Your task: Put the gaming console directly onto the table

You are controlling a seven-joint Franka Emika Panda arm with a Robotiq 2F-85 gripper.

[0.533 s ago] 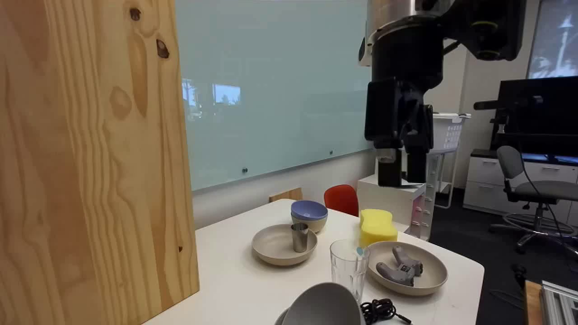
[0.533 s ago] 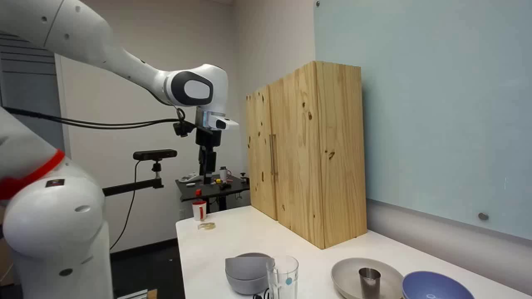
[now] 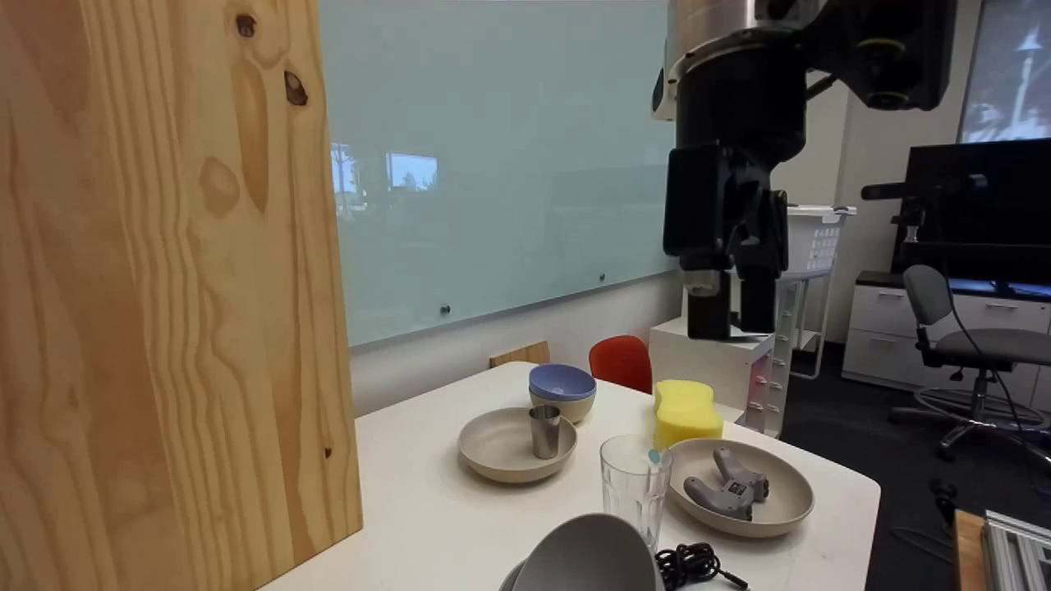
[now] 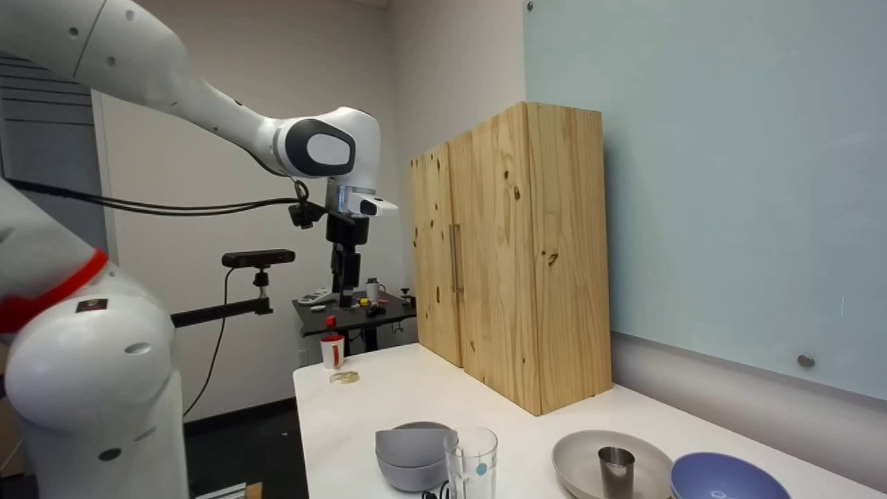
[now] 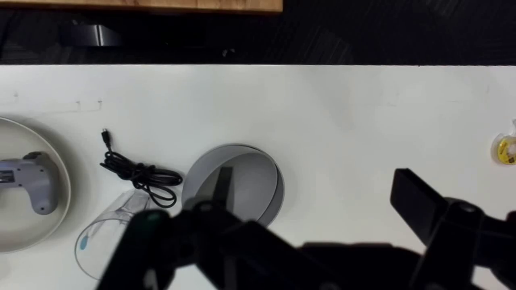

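The gaming console is a grey game controller [image 3: 731, 495] resting in a beige plate [image 3: 787, 519] on the white table [image 3: 419, 525]. In the wrist view part of the controller [image 5: 38, 181] shows at the left edge, in the plate [image 5: 24, 237]. It is out of view in an exterior view that shows the table [image 4: 378, 398] and cabinet. My gripper [image 3: 733, 316] hangs high above the table, also seen in an exterior view [image 4: 346, 294]. In the wrist view the gripper [image 5: 316, 183] has its fingers wide apart with nothing between them. It is apart from the controller.
Stacked grey bowls [image 5: 252, 181], a clear glass [image 3: 636, 484] and a coiled black cable [image 5: 141, 173] are near the plate. A yellow sponge [image 3: 686, 410], a metal cup [image 3: 544, 432] in another plate, and blue bowl [image 3: 562, 382] stand further off. A wooden cabinet [image 4: 527, 263] rises from the table.
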